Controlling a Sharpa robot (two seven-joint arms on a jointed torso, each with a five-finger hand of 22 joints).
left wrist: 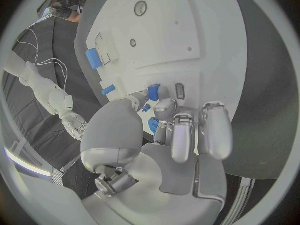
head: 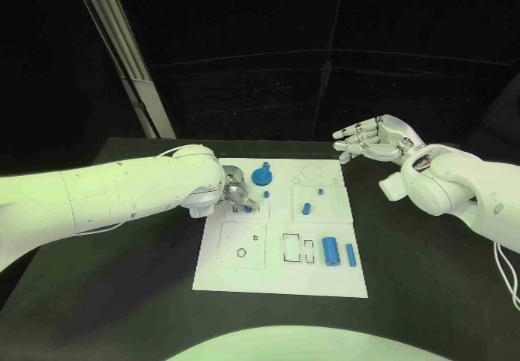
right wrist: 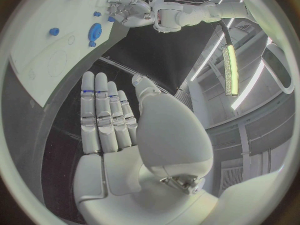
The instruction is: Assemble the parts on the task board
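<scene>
Risk: my left hand (head: 230, 194) has let go of a small blue part (left wrist: 154, 91) near the board's (head: 325, 282) left edge and may drop it; right hand (head: 374, 139) hovers open, empty.

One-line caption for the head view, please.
Left hand works at small blue parts on the white task board; right hand hovers open beyond it.
</scene>
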